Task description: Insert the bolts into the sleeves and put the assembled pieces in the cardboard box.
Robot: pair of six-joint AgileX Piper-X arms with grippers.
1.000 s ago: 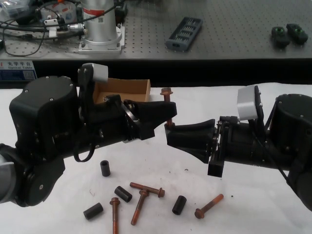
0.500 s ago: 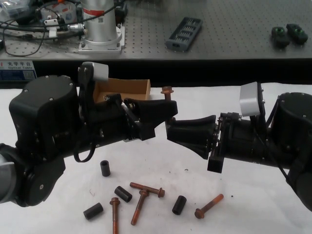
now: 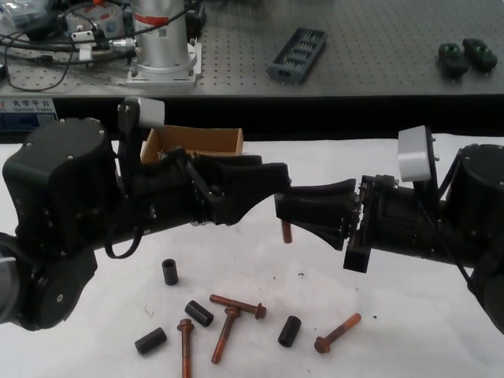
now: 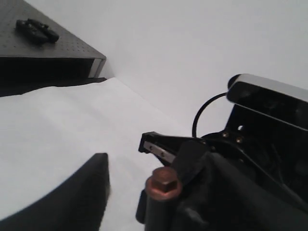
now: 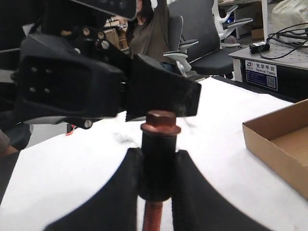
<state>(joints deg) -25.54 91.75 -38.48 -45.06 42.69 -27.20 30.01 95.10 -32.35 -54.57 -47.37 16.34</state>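
My right gripper (image 3: 282, 206) is shut on a black sleeve (image 5: 156, 166) held upright above the white cloth. A copper bolt (image 5: 160, 124) sits in the sleeve, its head resting on the sleeve's top. Its threaded shank (image 3: 287, 231) hangs out below. My left gripper (image 3: 274, 175) is right beside and slightly above it, open, with one finger (image 4: 72, 202) a small gap away from the bolt head (image 4: 163, 183). The cardboard box (image 3: 193, 142) stands behind the left arm, and its corner (image 5: 281, 144) is near the left gripper.
Loose on the cloth in front lie several black sleeves (image 3: 169, 272) and several copper bolts (image 3: 237, 305), one of them (image 3: 337, 333) farther right. A perforated metal bench (image 3: 370, 39) with a grey tool block and equipment runs behind the cloth.
The bolt's head stood above both grippers; now the bolt sits lower, through the sleeve, with its shank showing underneath. The left gripper has let go of it. Both arms shifted slightly.
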